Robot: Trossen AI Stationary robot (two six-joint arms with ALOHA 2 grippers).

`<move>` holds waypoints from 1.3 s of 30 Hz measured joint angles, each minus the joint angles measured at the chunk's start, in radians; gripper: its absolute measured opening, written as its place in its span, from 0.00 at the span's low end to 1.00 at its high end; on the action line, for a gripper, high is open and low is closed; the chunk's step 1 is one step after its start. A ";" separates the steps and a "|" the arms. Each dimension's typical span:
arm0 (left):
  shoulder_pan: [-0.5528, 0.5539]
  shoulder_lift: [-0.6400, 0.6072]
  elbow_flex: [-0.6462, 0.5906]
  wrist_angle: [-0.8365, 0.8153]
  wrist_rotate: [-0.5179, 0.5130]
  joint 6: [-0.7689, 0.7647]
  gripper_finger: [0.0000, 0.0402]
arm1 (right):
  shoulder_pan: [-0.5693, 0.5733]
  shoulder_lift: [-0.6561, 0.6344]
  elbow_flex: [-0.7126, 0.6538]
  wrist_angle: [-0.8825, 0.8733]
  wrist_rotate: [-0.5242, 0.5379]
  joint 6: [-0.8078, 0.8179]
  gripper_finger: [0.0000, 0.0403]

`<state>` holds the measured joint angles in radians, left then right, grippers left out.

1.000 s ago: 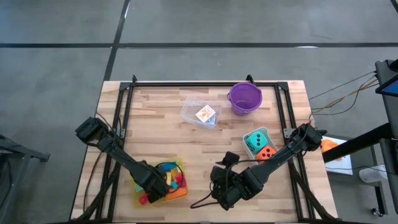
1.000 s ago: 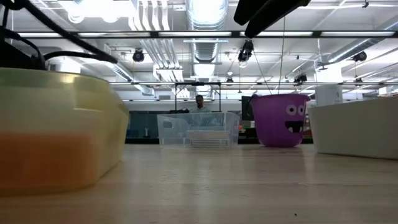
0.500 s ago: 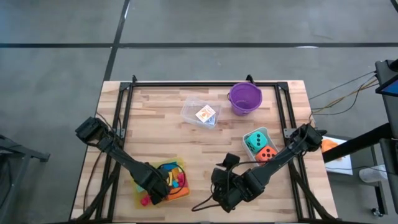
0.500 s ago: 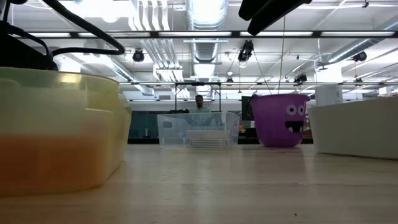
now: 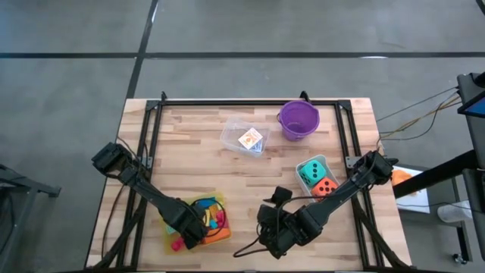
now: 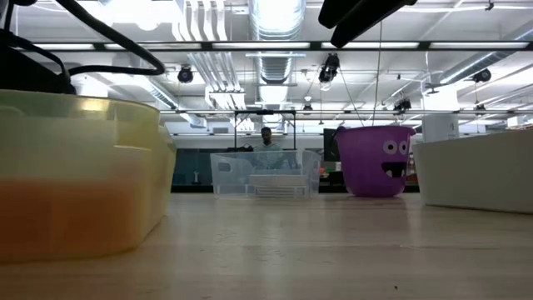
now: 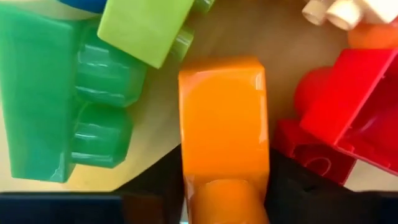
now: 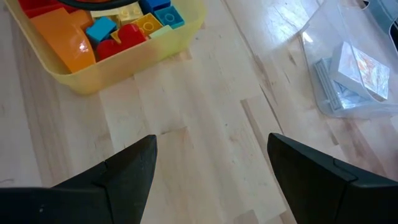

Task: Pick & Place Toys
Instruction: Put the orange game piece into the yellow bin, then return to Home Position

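- Orange and glossy, a wedge piece [image 7: 224, 134] lies between the left gripper's [image 5: 198, 229] dark fingers [image 7: 155, 186]; whether they squeeze it or merely flank it cannot be told.
- Around it lie green bricks [image 7: 62, 93], a lime brick [image 7: 146, 28] and red bricks [image 7: 348, 106], all inside the yellow tray [image 5: 168, 227] at the table's [image 5: 197, 144] near left.
- Left arm reaches steeply down into that tray.
- Right gripper [image 5: 267, 227] hangs over bare wood just beside the tray, its fingers [image 8: 124, 171] spread wide around nothing.
- Teal and orange dice [image 5: 317, 177] sit in a white bin by the right arm.
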<state>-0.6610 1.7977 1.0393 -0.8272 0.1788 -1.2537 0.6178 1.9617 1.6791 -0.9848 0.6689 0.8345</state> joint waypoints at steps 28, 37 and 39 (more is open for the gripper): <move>0.006 -0.162 0.047 -0.175 -0.022 0.042 0.83 | 0.000 -0.019 0.000 0.024 0.030 0.038 0.75; 0.005 -0.446 0.047 -0.117 -0.166 0.122 0.83 | 0.015 -0.065 0.001 0.053 0.123 0.013 0.56; 0.005 -0.512 0.047 -0.070 -0.281 0.213 0.83 | 0.017 -0.079 0.001 0.047 0.123 0.003 0.46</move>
<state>-0.6565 1.2855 1.0863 -0.8973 -0.1023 -1.0410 0.6346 1.8825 1.6802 -0.9375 0.7924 0.8373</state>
